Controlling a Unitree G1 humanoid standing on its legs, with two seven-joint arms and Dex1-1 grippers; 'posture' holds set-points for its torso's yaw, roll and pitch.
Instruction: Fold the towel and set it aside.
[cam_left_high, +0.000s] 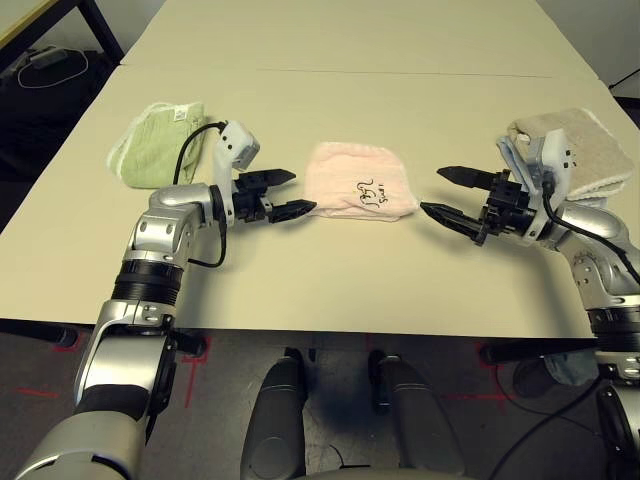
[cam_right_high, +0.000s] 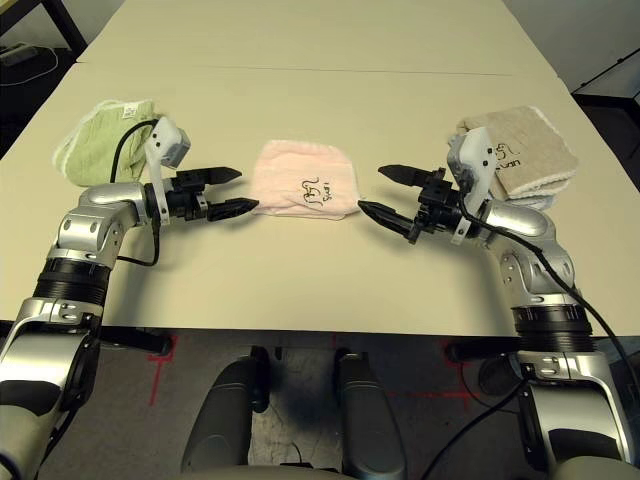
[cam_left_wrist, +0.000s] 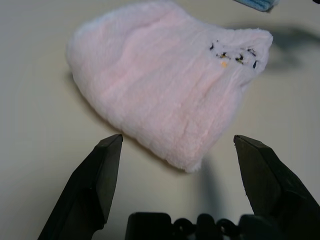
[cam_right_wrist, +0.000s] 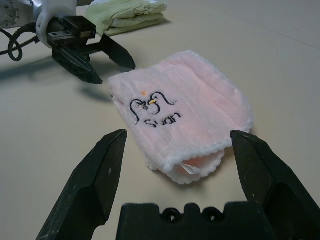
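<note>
The left gripper (cam_left_high: 292, 194) is released, its two black fingers spread apart with nothing between them. The right gripper (cam_left_high: 432, 190) is released too, its fingers just as widely parted and empty. They face each other across the middle of the table, fingertips pointing inward.

Between them, at the centre of the clock face, lies the pale pink towel (cam_right_high: 305, 180), folded into a compact, roughly square pad. The left gripper is at its 9 o'clock, the right gripper at its 3 o'clock, each close beside it. Dark embroidered line figures and lettering (cam_right_wrist: 152, 110) mark its upper face, with small orange-yellow touches. Its edge is white and corded, and a small white tag (cam_right_wrist: 190, 169) shows between the layers on the side towards the right gripper.

Farther out, at 10 o'clock from the pink towel and beyond the left gripper, rests a folded light green towel (cam_left_high: 160, 145) with a white edge and a white label (cam_left_high: 181, 113). At 2 o'clock, beyond the right gripper, a folded beige towel (cam_right_high: 520, 150) with dark embroidery lies over a light blue cloth (cam_left_high: 512, 158). All of them rest on the cream-coloured table (cam_left_high: 330, 280).
</note>
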